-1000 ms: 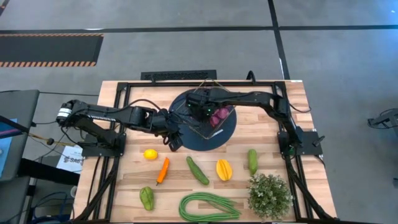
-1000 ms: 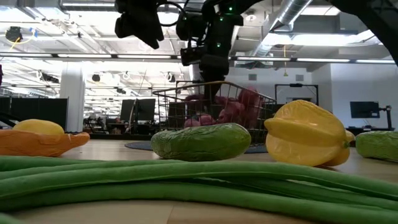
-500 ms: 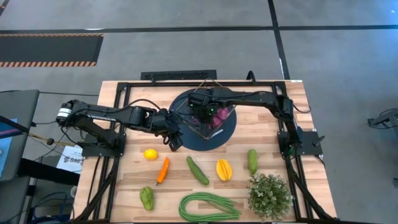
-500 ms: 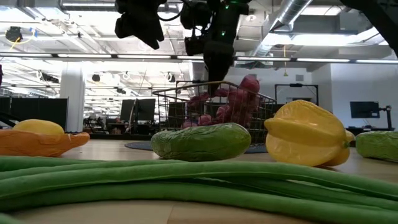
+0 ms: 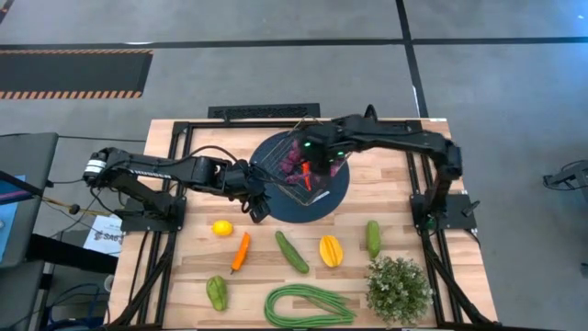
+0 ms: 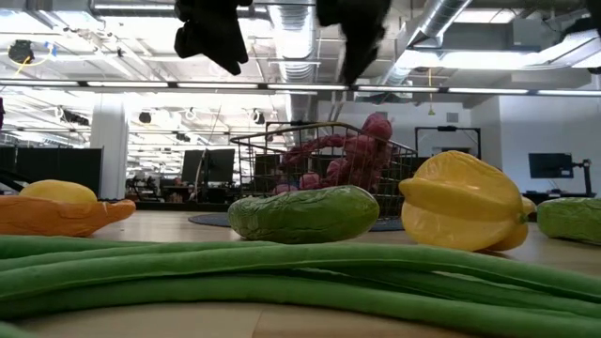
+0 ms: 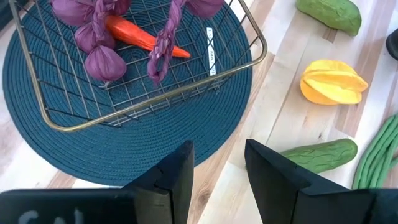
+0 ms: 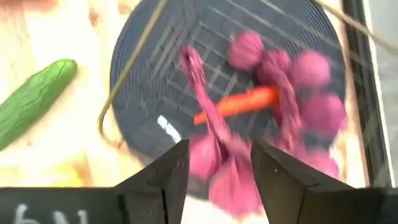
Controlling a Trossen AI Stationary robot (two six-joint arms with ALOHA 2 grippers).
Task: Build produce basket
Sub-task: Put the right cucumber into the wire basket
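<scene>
The wire basket (image 5: 276, 179) stands on a round dark blue mat (image 5: 335, 193) at the table's far middle. A purple bunch (image 7: 99, 56) and a red carrot (image 7: 140, 36) lie on the basket's floor; both show again in the right wrist view, bunch (image 8: 280, 81) and carrot (image 8: 239, 102). High above the basket my right gripper (image 8: 214, 155) stands open, holding nothing; in the low view the right gripper (image 6: 362, 38) is well clear of the rim. My left gripper (image 7: 219, 155) hovers open over the mat's near-left edge, also with nothing between its fingers.
On the near half of the table lie a lemon (image 5: 221, 227), an orange carrot (image 5: 240, 251), a cucumber (image 5: 292, 252), a yellow star-shaped fruit (image 5: 331, 250), another green piece (image 5: 373, 237), a green pepper (image 5: 217, 292) and long beans (image 5: 308, 306). A potted plant (image 5: 398, 288) stands near right.
My right gripper has risen out of the basket and drawn a little toward the table's right edge, leaving the purple bunch lying in the basket. The bunch has settled across the basket's middle.
</scene>
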